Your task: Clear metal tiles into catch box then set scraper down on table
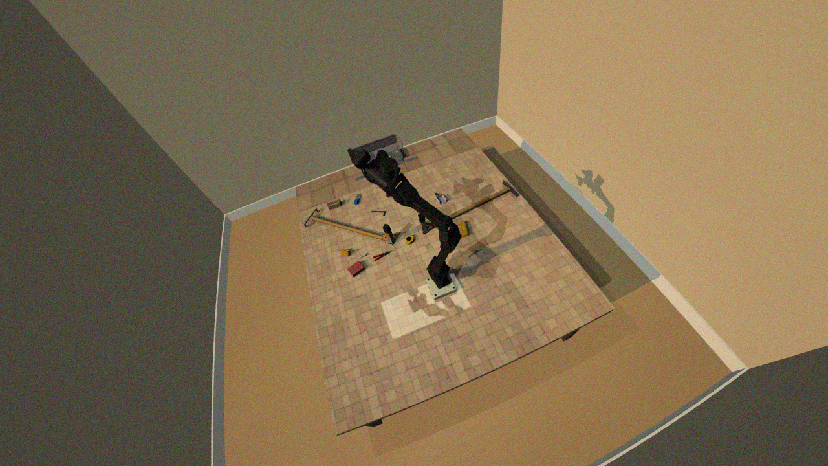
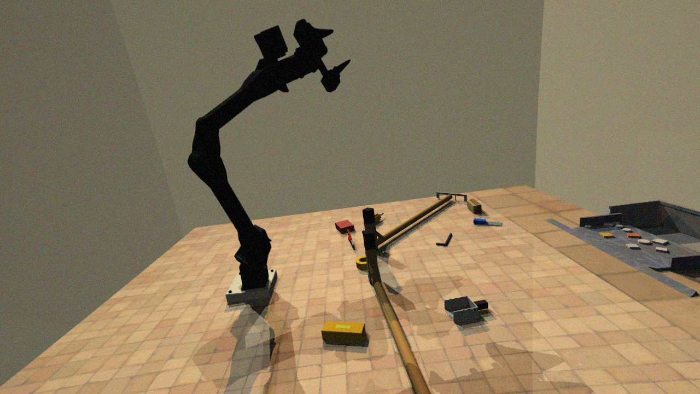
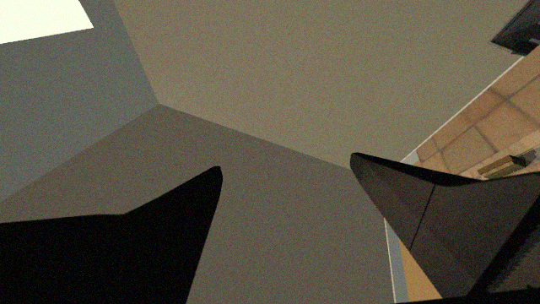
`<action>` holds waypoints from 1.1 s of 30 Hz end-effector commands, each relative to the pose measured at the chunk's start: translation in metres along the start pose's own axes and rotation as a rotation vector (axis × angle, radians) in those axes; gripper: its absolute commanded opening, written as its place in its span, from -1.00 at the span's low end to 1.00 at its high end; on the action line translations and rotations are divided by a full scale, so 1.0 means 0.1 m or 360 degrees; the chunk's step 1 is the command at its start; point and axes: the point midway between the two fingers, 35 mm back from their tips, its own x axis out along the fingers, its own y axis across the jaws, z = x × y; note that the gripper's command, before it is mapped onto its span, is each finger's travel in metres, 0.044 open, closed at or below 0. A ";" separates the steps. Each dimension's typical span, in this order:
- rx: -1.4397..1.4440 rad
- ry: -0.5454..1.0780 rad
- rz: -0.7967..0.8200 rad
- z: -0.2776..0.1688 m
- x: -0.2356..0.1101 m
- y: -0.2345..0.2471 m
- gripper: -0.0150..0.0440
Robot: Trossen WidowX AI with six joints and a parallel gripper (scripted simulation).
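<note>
The end effector (image 2: 337, 51) hangs high above the tabletop (image 2: 513, 294), spread wide and holding nothing, while both long scrapers (image 2: 391, 318) lie flat, tiles (image 2: 646, 241) on the plate (image 2: 587, 235).

Matte black arm (image 2: 215, 161) of blocky, faceted links, thicker at the joints. Pale grey square base plate (image 2: 233, 293) with dark screws at the corners. Boxy black module (image 2: 270, 42) near the wrist. Gripper (image 2: 333, 51) with tapered, pointed black fingers.
</note>
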 end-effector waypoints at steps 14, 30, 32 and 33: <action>0.0636 -0.0155 0.0336 0.41 0.47 0.33 1.00; 0.1157 -0.0163 0.0693 0.79 0.79 0.49 1.00; 0.1217 -0.0154 0.0740 0.83 0.82 0.50 1.00; 0.1242 -0.0149 0.0759 0.85 0.83 0.51 1.00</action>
